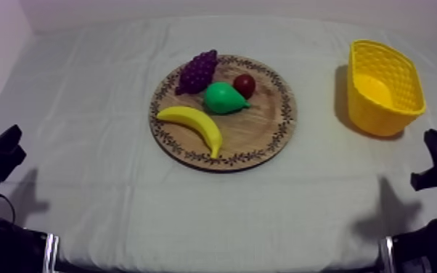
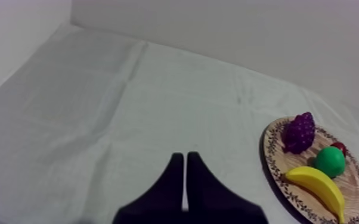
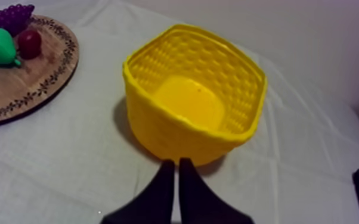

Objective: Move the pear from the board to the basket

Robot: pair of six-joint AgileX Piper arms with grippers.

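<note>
**Top view:** the board [image 1: 265,141] lay mid-table on the cloth [image 1: 112,196]; the pear [image 1: 223,98] lay near the board's middle, just beside the small red fruit [image 1: 244,85], with the grapes [image 1: 197,70] at the far rim and the banana [image 1: 192,122] on the near side; the basket [image 1: 404,87] stood upright on the cloth towards the right, well apart from the board.

**Left wrist view:** the left gripper [image 2: 185,156] hung over bare cloth, its two fingers pressed together into a narrow wedge, holding nothing; the board lay well apart from it, bearing all four fruits; the pear sat between the grapes and the banana.

**Right wrist view:** the right gripper [image 3: 176,161] was just before the basket's near wall, its fingers likewise together with nothing between them; the board lay beside the basket but apart from it; the pear was on the board, close against the small red fruit, with the grapes behind both.
</note>
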